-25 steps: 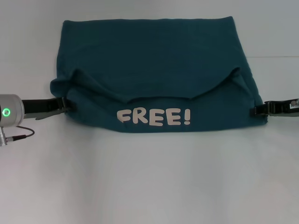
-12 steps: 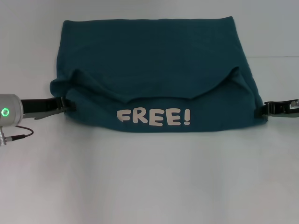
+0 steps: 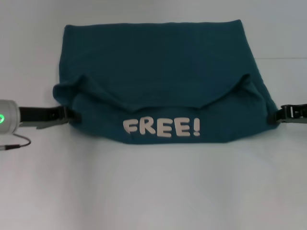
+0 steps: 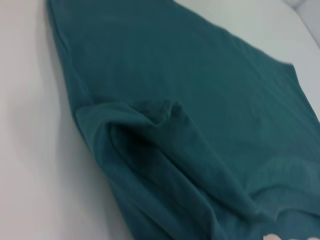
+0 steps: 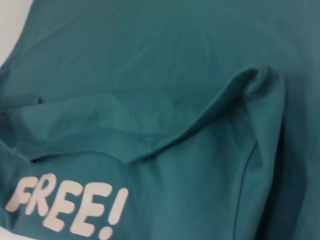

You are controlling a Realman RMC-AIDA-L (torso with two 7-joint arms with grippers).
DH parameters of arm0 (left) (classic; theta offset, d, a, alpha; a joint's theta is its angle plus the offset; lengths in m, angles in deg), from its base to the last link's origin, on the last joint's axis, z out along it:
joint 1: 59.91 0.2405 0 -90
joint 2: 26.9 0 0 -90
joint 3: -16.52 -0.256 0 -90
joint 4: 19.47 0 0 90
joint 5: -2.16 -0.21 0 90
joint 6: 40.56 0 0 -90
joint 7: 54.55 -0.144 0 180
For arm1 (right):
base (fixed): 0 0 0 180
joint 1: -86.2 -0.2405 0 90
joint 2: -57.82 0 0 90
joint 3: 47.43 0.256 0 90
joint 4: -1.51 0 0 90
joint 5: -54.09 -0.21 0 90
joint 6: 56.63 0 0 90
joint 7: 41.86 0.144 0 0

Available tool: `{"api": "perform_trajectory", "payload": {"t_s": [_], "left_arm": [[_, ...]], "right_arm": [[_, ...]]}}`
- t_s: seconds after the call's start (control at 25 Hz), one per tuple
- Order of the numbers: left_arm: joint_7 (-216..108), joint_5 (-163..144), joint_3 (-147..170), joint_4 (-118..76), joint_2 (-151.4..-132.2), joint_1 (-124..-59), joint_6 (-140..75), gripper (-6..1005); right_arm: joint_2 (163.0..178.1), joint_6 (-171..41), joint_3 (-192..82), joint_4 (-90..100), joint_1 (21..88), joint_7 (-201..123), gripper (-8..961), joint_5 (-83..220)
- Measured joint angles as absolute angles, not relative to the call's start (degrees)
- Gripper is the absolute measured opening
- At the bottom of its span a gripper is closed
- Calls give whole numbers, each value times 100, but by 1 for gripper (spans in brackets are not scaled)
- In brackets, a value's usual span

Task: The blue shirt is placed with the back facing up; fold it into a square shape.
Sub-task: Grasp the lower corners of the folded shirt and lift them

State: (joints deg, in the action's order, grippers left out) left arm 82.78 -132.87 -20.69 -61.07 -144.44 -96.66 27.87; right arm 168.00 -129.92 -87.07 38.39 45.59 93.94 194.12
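The blue shirt [image 3: 153, 62] lies on the white table, its near part folded over so the white "FREE!" lettering [image 3: 161, 128] faces up. My left gripper [image 3: 71, 115] is at the shirt's left edge, shut on the corner of the folded part. My right gripper [image 3: 274, 115] is at the right edge, shut on the other corner. The left wrist view shows the shirt [image 4: 200, 125] with a raised crease running from the held corner. The right wrist view shows the shirt [image 5: 165, 75], the curved folded hem and the lettering [image 5: 65, 202]. Neither wrist view shows fingers.
The white table [image 3: 153, 191] extends in front of the shirt and on both sides. A thin cable [image 3: 14, 143] hangs under my left wrist.
Both grippers have drawn the folded near part, with the lettering, a little toward me. The shirt's sides look stretched slightly wider.
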Motion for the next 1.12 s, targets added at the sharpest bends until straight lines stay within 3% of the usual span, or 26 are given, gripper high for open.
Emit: {"api": "perform_trajectory", "payload": {"t_s": [0.36,1.12], "left_arm": [[8535,-13969,-2047,-6963,-14417,-9293,4494,85],[8319,-14720,-1960,-7657,-14379,-8838,6778,99]], "right_arm": [[16594,-14276,-8732,4145,4755,9672,1,19582],[16756,-16388,-8773,4535,5181,9781,1,20213]]}}
